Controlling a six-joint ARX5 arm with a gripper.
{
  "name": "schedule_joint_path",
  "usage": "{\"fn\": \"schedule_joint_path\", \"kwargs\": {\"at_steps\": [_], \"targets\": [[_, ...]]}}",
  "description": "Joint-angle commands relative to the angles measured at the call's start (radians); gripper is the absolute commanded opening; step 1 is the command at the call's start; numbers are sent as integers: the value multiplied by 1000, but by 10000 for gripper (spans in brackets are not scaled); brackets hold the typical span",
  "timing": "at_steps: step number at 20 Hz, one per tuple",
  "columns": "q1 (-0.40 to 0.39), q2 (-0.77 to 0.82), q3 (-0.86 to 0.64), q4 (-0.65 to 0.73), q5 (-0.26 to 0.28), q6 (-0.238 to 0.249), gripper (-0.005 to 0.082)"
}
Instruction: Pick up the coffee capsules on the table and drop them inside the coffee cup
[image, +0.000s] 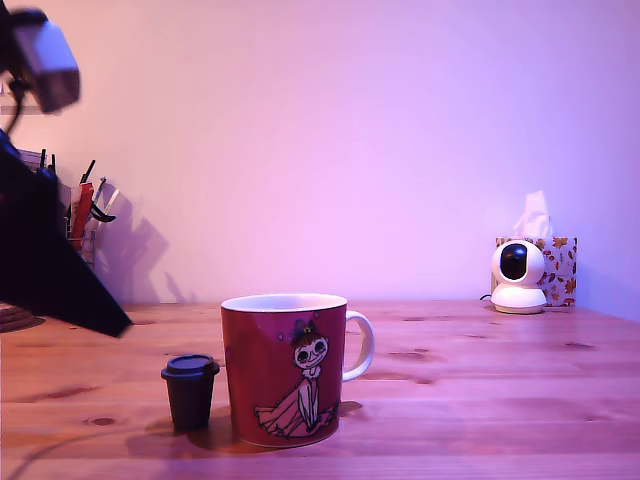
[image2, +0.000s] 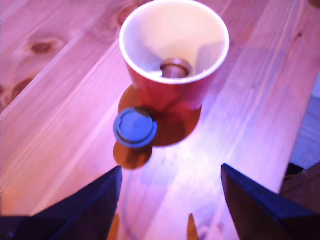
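The dark red coffee cup (image: 285, 370) with a cartoon girl stands on the pine table (image: 480, 400), its white handle towards the exterior view's right. One dark coffee capsule (image: 190, 392) stands upright just beside the cup on the exterior view's left, close to its wall. In the wrist view this capsule (image2: 135, 127) shows its round top next to the cup (image2: 170, 92), and a second capsule (image2: 175, 68) lies inside on the cup's white bottom. My gripper (image2: 171, 172) hangs open above the table, short of the standing capsule, holding nothing. The dark arm (image: 50, 260) fills the exterior view's left edge.
A wire-mesh pen holder (image: 85, 215) with pens stands behind the arm at the back left of the exterior view. A small white camera (image: 518, 275) and a patterned tissue box (image: 560, 265) sit at the back right, against the wall.
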Motion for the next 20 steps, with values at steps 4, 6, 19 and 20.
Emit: {"fn": "schedule_joint_path", "kwargs": {"at_steps": [4, 6, 19, 20], "targets": [[8, 121, -16, 128, 23, 32, 573], [8, 176, -16, 175, 24, 32, 573], [7, 430, -16, 492, 72, 24, 574], [7, 443, -16, 513, 73, 24, 574]]}}
